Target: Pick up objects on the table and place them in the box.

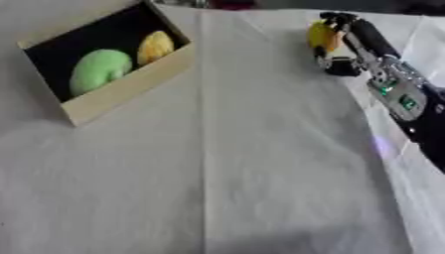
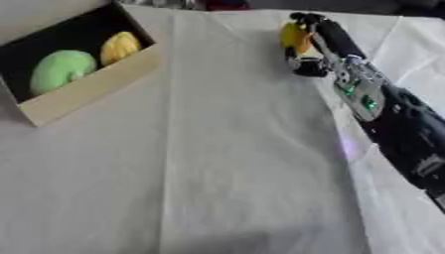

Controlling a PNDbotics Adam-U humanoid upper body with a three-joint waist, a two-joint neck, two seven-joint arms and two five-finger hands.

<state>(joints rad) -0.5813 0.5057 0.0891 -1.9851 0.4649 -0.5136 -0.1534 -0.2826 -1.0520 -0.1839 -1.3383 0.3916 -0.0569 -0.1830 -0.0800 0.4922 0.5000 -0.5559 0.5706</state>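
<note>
Right hand comes in from the right edge and sits in the upper right of the frame, fingers curled around a yellow object (can't make out what it actually is, just a yellow blob). It's over the white tablecloth. The box is way over in the upper left, tilted, with a green round thing and a yellow-orange thing lying side by side inside.
</note>
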